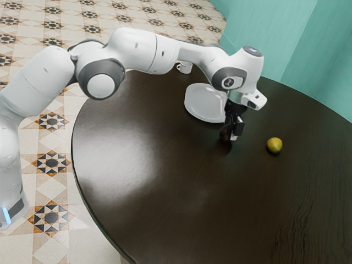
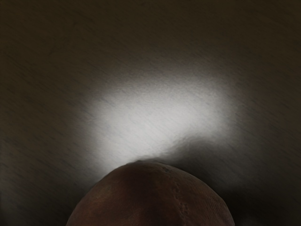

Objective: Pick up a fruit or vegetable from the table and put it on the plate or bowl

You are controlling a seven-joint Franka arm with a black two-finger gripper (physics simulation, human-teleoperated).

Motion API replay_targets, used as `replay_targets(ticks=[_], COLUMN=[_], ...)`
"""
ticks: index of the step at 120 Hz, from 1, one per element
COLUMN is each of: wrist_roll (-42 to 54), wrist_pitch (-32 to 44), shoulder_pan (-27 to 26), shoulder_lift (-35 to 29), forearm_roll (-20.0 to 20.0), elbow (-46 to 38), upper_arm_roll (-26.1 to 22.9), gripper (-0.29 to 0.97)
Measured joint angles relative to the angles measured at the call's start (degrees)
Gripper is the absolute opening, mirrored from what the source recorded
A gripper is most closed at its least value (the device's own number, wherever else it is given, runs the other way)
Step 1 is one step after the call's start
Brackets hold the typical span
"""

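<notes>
Exterior, pincer: the pincer [image 1: 231, 133] is pointing straight down, right at the brown fruit [image 1: 224, 133]. Honestly can't tell if it's clamped on it or just parked around it.
Exterior, brown fruit: low at the tabletop [image 1: 165, 187], just beside the plate [image 1: 204, 102], off its near rim. It's not on the plate yet.
Exterior, why that one: my guess is it's the shortest trip. The yellow fruit [image 1: 274, 144] sits well apart from the plate, further toward the exterior view's right.
Exterior, cup: a white cup [image 1: 184, 67] is behind the plate, out of the way.
Wrist, brown fruit: a round brown dome [image 2: 150, 197] directly under the hand, so the hand looks centred on it, with glossy dark tabletop beyond.
Wrist, step: looks like the grasp stage to me. The lift and the short hop to the plate are left.
</notes>
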Motion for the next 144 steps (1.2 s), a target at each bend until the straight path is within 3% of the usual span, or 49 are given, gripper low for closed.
replay_targets(ticks=[25,54,71,120,144], wrist_roll=[0.24,0.33,0.09,-0.12,0.72], wrist_pitch=[0.93,1.46,1.67,1.0,-2.06], shoulder_pan=[0.14,0.16,0.15,0.55,4.58], shoulder_lift=[1.43,1.5,1.0,-2.8,-3.5], forearm_roll=[-0.7,-0.81,-0.34,-0.05,-0.48], elbow=[0.0,0.03,0.42,1.85,1.85], upper_arm_roll=[0.0,0.0,0.15,4.32,4.67], gripper=[0.66,0.28,0.2,0.19,0.2])
